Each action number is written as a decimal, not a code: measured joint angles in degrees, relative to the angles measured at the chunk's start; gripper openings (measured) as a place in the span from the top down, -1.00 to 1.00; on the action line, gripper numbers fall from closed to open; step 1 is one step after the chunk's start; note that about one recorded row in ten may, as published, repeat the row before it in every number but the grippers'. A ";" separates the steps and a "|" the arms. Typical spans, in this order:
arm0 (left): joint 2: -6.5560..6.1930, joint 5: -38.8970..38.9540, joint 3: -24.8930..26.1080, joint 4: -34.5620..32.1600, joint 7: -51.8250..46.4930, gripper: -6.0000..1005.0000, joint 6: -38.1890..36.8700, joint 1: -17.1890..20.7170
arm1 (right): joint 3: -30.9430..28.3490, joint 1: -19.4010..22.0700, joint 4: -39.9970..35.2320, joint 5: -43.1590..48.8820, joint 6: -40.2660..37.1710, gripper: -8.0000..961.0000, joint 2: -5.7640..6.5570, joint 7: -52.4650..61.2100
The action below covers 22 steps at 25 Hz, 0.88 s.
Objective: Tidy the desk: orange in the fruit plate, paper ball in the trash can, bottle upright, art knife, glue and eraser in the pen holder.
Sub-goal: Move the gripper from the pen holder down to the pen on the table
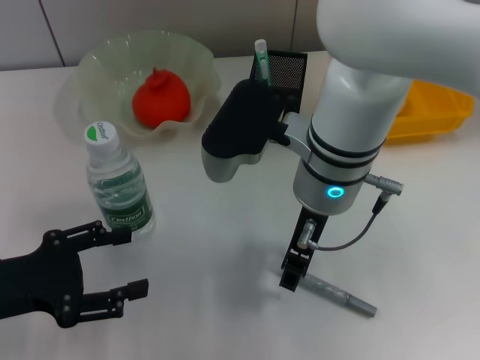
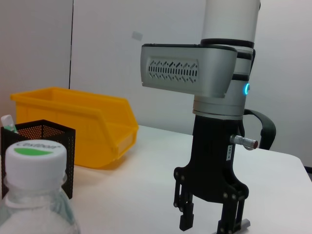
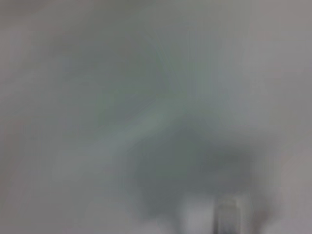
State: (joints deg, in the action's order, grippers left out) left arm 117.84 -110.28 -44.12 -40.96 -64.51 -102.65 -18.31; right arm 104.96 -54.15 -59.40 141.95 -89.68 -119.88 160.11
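Observation:
An orange lies in the pale green fruit plate at the back left. The bottle stands upright with its cap on. Just in front of it, my left gripper hangs open and holds nothing. My right gripper points straight down with its fingers apart at the left end of the grey art knife, which lies flat on the table. A glue stick stands in the black mesh pen holder. The eraser and paper ball are out of view.
A yellow bin sits at the back right, to the right of the pen holder. The right arm's grey elbow housing overhangs the middle of the white table.

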 joint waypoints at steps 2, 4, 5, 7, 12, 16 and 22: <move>-0.05 -0.13 0.00 0.00 0.00 -0.60 0.00 0.11 | 0.36 -0.16 0.38 -0.35 0.06 -0.02 0.00 0.16; -0.10 -0.18 0.00 0.00 0.00 -0.60 0.14 0.23 | 1.15 -0.52 0.95 -0.49 0.28 -0.01 0.00 0.66; -0.10 -0.19 0.00 0.00 0.00 -0.60 0.26 0.29 | 1.59 -0.71 1.22 -0.49 0.44 0.00 0.00 0.96; -0.07 -0.20 0.00 0.00 0.00 -0.60 0.37 0.34 | 2.40 -0.96 1.53 -0.49 0.90 0.01 0.00 1.42; 0.04 -0.21 0.00 0.00 0.00 -0.60 0.50 0.52 | 2.88 -0.99 1.19 -0.49 2.09 0.04 0.00 2.24; 0.05 -0.21 0.07 0.00 0.00 -0.60 0.52 0.63 | 3.26 -1.18 1.99 -0.49 2.25 0.06 0.00 2.25; 0.03 -0.20 0.29 0.00 0.00 -0.60 0.53 0.82 | 4.45 -1.60 2.88 -0.54 2.33 0.56 0.00 2.92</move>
State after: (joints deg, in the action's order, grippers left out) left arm 117.88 -110.48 -43.83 -40.96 -64.51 -102.12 -17.50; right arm 109.41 -55.75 -56.52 141.41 -87.36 -119.88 163.03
